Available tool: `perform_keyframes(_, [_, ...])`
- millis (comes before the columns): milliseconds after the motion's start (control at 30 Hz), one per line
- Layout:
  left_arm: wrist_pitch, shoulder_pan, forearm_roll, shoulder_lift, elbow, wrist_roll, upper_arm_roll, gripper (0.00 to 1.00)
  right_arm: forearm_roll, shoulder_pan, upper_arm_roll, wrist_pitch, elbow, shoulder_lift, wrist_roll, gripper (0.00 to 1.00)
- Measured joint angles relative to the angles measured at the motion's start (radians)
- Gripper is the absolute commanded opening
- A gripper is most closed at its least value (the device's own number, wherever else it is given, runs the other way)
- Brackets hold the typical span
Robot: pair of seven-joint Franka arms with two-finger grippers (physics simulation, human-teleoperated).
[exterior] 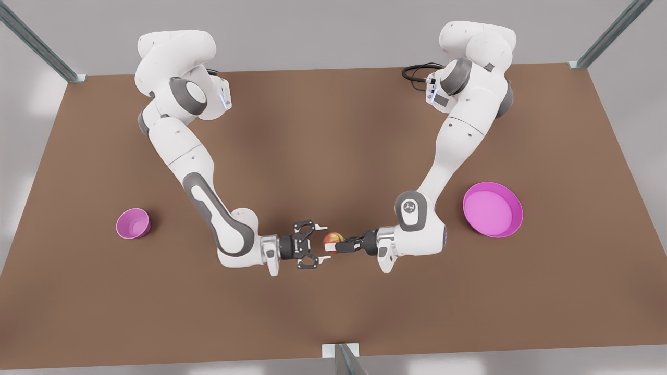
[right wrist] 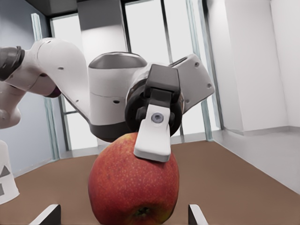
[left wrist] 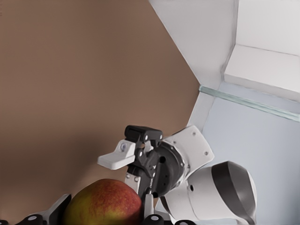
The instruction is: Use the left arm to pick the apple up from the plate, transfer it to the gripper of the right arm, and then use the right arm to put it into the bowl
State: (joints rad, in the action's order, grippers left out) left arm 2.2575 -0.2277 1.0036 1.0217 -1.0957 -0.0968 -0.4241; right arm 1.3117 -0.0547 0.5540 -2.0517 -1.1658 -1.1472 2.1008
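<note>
The red and yellow apple (exterior: 333,239) hangs above the table's front middle, with my left gripper (exterior: 331,245) shut on it from the front view's right. In the left wrist view the apple (left wrist: 105,201) sits between my own black fingers (left wrist: 52,213). My right gripper (exterior: 322,242), the black claw, faces it from the front view's left and is open. In the right wrist view its fingertips (right wrist: 47,214) flank the apple (right wrist: 133,187) without touching, while the left gripper's white pad (right wrist: 152,136) presses on the fruit. The pink plate (exterior: 513,221) lies at the right and the small bowl (exterior: 125,232) at the left.
The brown table (exterior: 333,130) has metal frame posts at its far corners (exterior: 68,73) and one at the front edge (exterior: 341,359). Both forearms reach low over the table toward the middle. A black cable (exterior: 417,70) loops beside the base of the left arm.
</note>
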Motion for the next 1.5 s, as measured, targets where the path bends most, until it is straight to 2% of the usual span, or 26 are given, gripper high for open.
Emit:
perform_keyframes(900, [0.025,-0.01,0.0,0.011,0.011,-0.02,0.0,0.72,0.036,-0.044,0.048,-0.093,0.038,-0.033,0.109,1.0])
perform_keyframes(933, [0.026,-0.01,0.0,0.011,0.011,-0.02,0.0,0.72,0.036,-0.044,0.048,-0.095,0.038,-0.034,0.111,0.94])
perform_keyframes(967, [0.026,-0.01,0.0,0.01,0.011,-0.02,0.0,0.72,0.035,-0.044,0.048,-0.097,0.038,-0.034,0.112,0.82])
perform_keyframes(1000, [0.027,-0.01,0.001,0.01,0.011,-0.02,0.0,0.72,0.033,-0.045,0.049,-0.098,0.038,-0.034,0.112,0.6])
perform_keyframes(1033, [0.027,-0.01,0.001,0.009,0.011,-0.02,0.0,0.72,0.03,-0.045,0.049,-0.097,0.038,-0.034,0.111,0.53])
perform_keyframes(1067, [0.028,-0.01,0.002,0.009,0.011,-0.02,0.0,0.72,0.029,-0.045,0.049,-0.098,0.038,-0.034,0.111,0.51])
perform_keyframes(1300, [0.03,-0.01,0.004,0.009,0.011,-0.019,0.0,0.72,0.029,-0.043,0.051,-0.102,0.038,-0.034,0.115,0.51])
perform_keyframes(1333, [0.03,-0.01,0.004,0.009,0.011,-0.018,0.0,0.79,0.029,-0.043,0.051,-0.102,0.038,-0.034,0.115,0.51])
perform_keyframes(1367, [0.03,-0.011,0.009,0.009,0.011,-0.015,0.0,0.94,0.029,-0.042,0.051,-0.102,0.038,-0.034,0.116,0.51])
perform_keyframes(1400, [0.03,-0.011,0.016,0.009,0.011,-0.009,0.0,1.0,0.029,-0.042,0.051,-0.102,0.038,-0.034,0.116,0.51])
perform_keyframes(1500, [0.031,-0.012,0.017,0.008,0.011,-0.002,0.0,1.0,0.031,-0.042,0.051,-0.103,0.038,-0.034,0.118,0.51])
